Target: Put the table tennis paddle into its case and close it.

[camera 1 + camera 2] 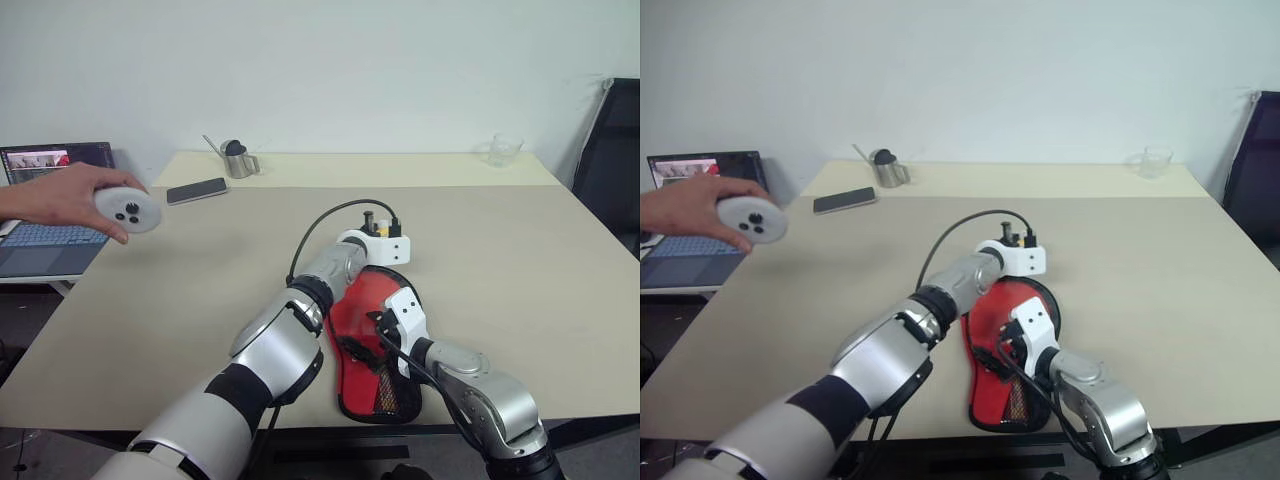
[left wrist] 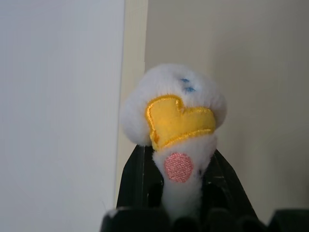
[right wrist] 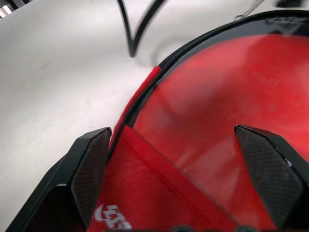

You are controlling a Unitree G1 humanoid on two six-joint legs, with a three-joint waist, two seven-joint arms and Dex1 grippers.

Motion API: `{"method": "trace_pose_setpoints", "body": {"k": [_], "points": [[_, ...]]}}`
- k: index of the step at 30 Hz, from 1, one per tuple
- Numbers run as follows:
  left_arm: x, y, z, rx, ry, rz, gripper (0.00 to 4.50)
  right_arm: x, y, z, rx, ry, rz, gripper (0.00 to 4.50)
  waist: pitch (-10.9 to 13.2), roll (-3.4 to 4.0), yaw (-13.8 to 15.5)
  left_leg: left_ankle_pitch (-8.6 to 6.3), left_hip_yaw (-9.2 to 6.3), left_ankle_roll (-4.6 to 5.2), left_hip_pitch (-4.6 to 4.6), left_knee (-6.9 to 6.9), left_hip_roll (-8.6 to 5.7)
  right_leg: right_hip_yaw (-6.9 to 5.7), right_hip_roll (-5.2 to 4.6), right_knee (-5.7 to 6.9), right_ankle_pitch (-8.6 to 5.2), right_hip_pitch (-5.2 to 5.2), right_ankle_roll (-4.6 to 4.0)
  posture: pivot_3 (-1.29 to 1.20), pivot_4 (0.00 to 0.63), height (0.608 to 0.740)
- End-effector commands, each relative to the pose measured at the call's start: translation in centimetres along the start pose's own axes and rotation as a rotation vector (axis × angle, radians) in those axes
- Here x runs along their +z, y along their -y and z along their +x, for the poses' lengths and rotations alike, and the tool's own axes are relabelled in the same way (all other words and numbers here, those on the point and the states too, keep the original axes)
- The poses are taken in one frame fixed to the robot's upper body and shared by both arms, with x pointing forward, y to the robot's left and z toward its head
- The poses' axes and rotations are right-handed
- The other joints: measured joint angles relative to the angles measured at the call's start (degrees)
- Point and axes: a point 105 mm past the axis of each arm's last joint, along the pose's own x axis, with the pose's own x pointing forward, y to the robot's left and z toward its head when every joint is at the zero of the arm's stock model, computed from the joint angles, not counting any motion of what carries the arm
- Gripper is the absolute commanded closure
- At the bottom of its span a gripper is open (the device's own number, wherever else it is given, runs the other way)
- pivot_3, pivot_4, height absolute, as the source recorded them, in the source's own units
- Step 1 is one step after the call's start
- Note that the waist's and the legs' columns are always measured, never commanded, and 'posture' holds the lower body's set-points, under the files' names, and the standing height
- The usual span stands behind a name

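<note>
Centrally on the beige worktop [image 1: 500, 260] lies the case [image 1: 372, 345], red side up with its mesh pocket toward the near edge. The right gripper [image 3: 174, 174] hovers just above it, jaws spread wide. The left gripper [image 2: 178, 193] reaches past the case's far end, its jaws pinching a small white plush charm [image 2: 174, 111], probably the zip pull. To close well, draw that pull steadily along the edging while the right arm pins the case flat. Where the paddle is cannot be told
</note>
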Motion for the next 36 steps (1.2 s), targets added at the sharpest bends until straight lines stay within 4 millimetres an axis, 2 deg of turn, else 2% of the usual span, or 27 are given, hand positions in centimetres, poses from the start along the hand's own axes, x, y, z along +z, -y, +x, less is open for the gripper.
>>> {"method": "trace_pose_setpoints", "body": {"k": [1,9,14,19,22,25,31,33,36], "points": [[3.2,-1.8,0.2,0.059,0.102,0.057,4.23,-0.6,-0.8,0.0,0.017,-0.023,0.028,0.0,0.0,0.0,0.05,0.0,0.0,0.0,0.0,0.0,0.0,0.01,0.0,0.0,0.0,0.0,0.0,0.0,0.15,0.74],[6.2,0.0,0.2,0.021,0.179,0.082,4.23,-0.4,-1.4,-0.1,0.011,-0.017,0.046,0.0,0.0,0.0,0.64,0.0,0.01,0.01,0.0,0.0,-0.01,-0.01,0.0,0.0,0.0,0.0,0.0,0.0,0.15,0.74],[7.4,1.1,0.1,-0.012,0.208,0.087,4.23,-0.5,-1.7,-0.2,0.006,-0.017,0.06,0.0,0.0,0.0,1.19,0.0,0.0,0.01,0.0,0.0,-0.01,-0.03,0.0,0.0,0.0,0.01,0.0,0.0,0.15,0.74],[6.3,2.7,0.1,-0.103,0.157,0.005,4.23,-0.5,-1.7,-0.2,0.0,-0.017,0.071,0.0,-0.01,0.0,1.15,0.0,0.01,0.01,0.01,0.0,-0.01,-0.05,0.0,0.0,0.0,0.01,0.01,0.0,0.15,0.74],[5.2,4.7,-0.1,-0.213,0.117,-0.055,4.23,-0.4,-1.6,-0.1,-0.002,-0.013,0.074,0.0,-0.03,0.01,1.08,0.0,0.04,0.01,0.03,0.0,-0.01,-0.04,0.02,0.0,0.0,0.01,0.0,0.0,0.15,0.74],[4.5,5.2,-0.2,-0.237,0.094,-0.093,3.18,-0.2,-1.6,0.1,0.005,-0.011,0.066,0.0,-0.22,0.04,1.07,0.0,0.05,0.02,0.08,0.0,0.0,-0.04,0.03,0.0,0.0,0.06,0.0,0.0,0.15,0.74],[2.4,6.6,-0.5,-0.31,0.036,0.022,1.08,-0.1,-1.3,0.4,0.016,-0.01,0.053,0.0,-0.53,0.04,0.99,-0.07,0.06,0.14,0.46,-0.03,0.02,-0.04,0.06,-0.04,-0.01,0.49,0.02,0.0,0.15,0.74],[2.1,6.4,-0.5,-0.309,0.033,0.018,1.08,0.0,-1.0,0.6,0.019,-0.011,0.043,0.0,-0.55,0.06,0.9,-0.19,0.04,0.34,1.06,-0.15,0.06,-0.06,0.1,-0.2,-0.06,1.11,0.08,0.0,0.15,0.74],[1.7,5.6,-0.5,-0.299,0.044,0.01,1.08,0.5,-0.3,0.6,0.021,-0.006,-0.013,0.0,-0.55,0.06,0.66,-0.22,0.04,0.4,1.16,-0.11,0.06,-0.06,0.12,-0.18,-0.16,1.22,0.31,0.0,0.15,0.74]]}}
